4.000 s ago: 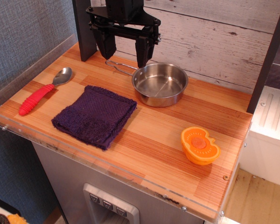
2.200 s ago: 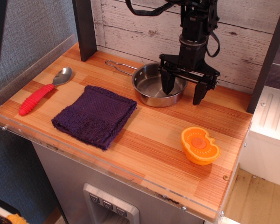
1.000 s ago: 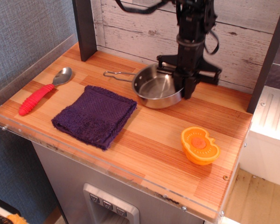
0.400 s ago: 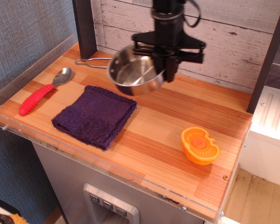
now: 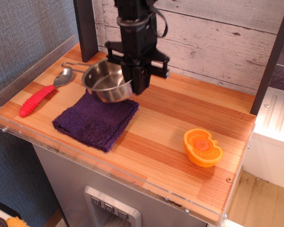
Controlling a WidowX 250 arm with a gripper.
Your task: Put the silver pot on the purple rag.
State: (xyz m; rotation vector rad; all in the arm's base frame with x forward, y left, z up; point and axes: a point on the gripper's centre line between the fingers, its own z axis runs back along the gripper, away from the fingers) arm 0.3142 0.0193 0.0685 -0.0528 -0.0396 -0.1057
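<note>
The silver pot (image 5: 105, 81) is a small shiny round pan with a thin wire handle pointing left. It hangs tilted in the air above the far edge of the purple rag (image 5: 95, 118). My gripper (image 5: 135, 82) is shut on the pot's right rim and holds it up. The rag is a dark purple fuzzy cloth lying flat on the wooden counter (image 5: 170, 127), left of centre. The pot hides the rag's far edge.
A silver spoon with a red handle (image 5: 41, 94) lies left of the rag. An orange dish (image 5: 202, 147) sits at the right front. A dark post (image 5: 86, 28) and a plank wall stand behind. The counter has a clear rim at its left and front edges.
My gripper closed on the pot's right rim, lifted it off the counter, and carried it left and forward until it hangs over the rag's far edge.
</note>
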